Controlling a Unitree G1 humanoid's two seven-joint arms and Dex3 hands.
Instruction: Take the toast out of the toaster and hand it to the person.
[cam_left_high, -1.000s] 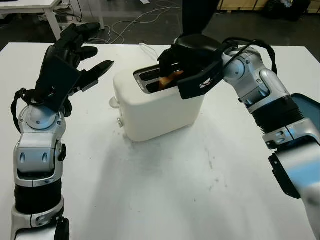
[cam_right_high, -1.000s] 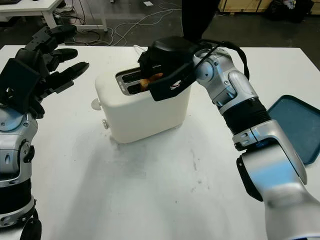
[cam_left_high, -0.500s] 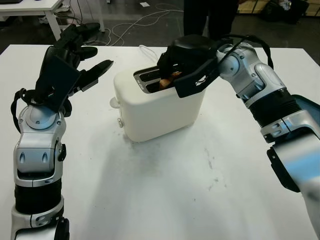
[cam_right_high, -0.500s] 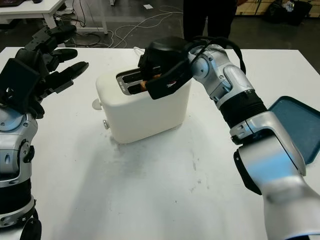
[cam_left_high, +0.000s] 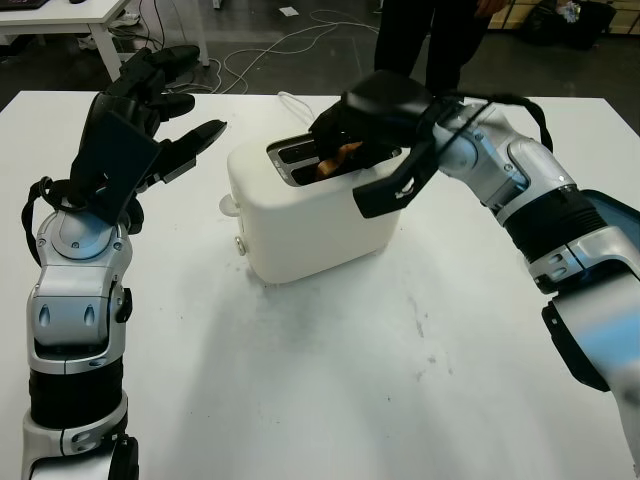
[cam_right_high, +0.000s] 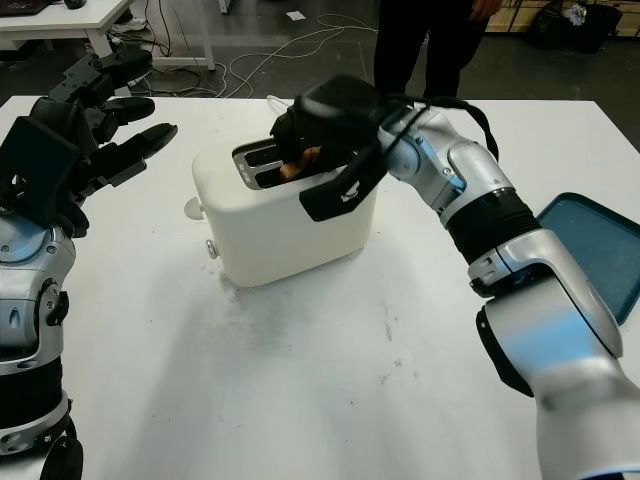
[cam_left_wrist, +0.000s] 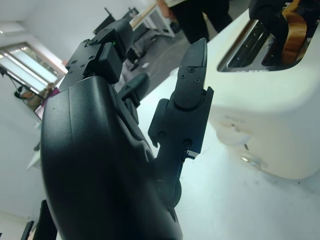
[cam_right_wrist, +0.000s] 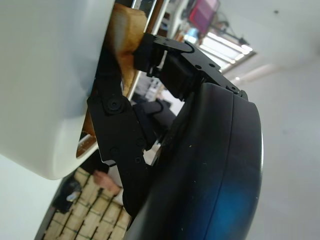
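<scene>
A white toaster (cam_left_high: 318, 215) stands mid-table with two slots on top. A brown toast (cam_left_high: 340, 159) sticks up from the nearer slot, also seen in the left wrist view as a toast (cam_left_wrist: 292, 26). My right hand (cam_left_high: 338, 140) reaches over the toaster top, its black fingers (cam_right_wrist: 116, 107) closed around the toast (cam_right_wrist: 125, 27). My left hand (cam_left_high: 185, 100) is open and raised to the left of the toaster, apart from it. A person (cam_left_high: 432, 40) in dark trousers stands at the table's far edge, behind the toaster.
A blue tray (cam_right_high: 592, 250) lies at the table's right edge, beside my right forearm. A small white knob (cam_left_high: 229, 205) and a lever sit on the toaster's left end. Cables trail over the floor beyond the table. Bare white tabletop (cam_left_high: 330, 380) spreads in front of the toaster.
My right wrist has turned, so the hand's shell hangs lower over the toaster's front while the fingers stay at the toast. The person has stepped a little to the right. The left hand has not moved.
</scene>
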